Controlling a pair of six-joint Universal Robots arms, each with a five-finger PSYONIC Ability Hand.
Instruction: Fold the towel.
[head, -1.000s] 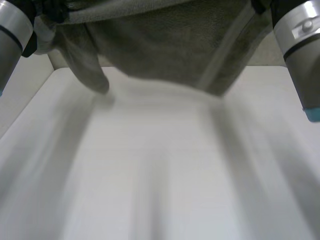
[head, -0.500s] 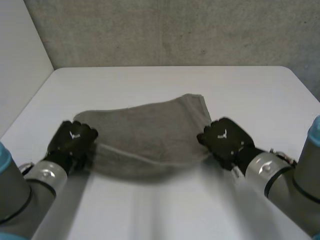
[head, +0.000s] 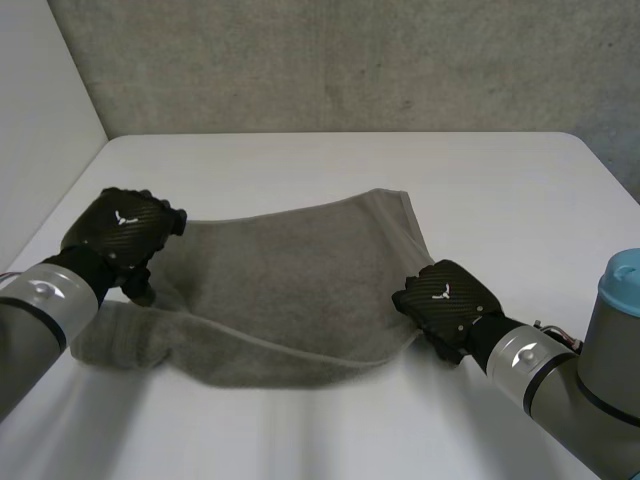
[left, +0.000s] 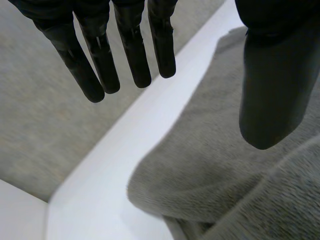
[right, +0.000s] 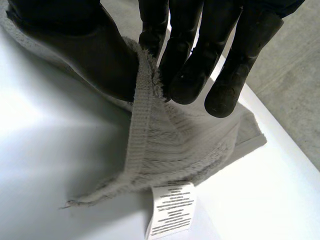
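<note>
Two hands: the right hand (head: 443, 300) pinches a corner of the towel (head: 300, 290), likely for folding; the left hand (head: 125, 232) hovers, fingers straight.

A white table (head: 480, 190) (rounded corners) stands against a grey concrete wall (head: 330, 65).

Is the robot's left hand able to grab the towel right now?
Not yet. The left hand is open but still well above the towel, and nothing sits between them.
</note>
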